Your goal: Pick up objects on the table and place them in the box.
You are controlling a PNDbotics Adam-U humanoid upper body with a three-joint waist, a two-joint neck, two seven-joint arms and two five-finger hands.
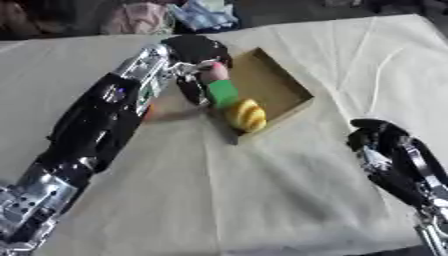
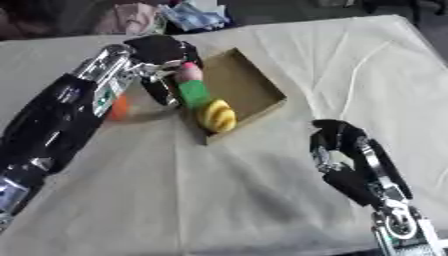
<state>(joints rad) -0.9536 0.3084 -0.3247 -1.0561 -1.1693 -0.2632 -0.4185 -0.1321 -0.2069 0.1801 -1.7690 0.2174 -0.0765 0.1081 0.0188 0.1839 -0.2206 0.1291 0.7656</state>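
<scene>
Cloth-covered table: orange thing behind left arm.

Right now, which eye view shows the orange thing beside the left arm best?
The right eye view: more of the orange thing shows beside the left arm. In the left eye view the arm hides all but a sliver.

A plain cream cloth-covered table is seen; the shallow cardboard box is brown; a pink rounded piece, a green block and a ribbed yellow fruit-shaped object are shown at its left edge; an orange object is glimpsed farther left; the left hand and right hand are black, with silver on the arms.
</scene>
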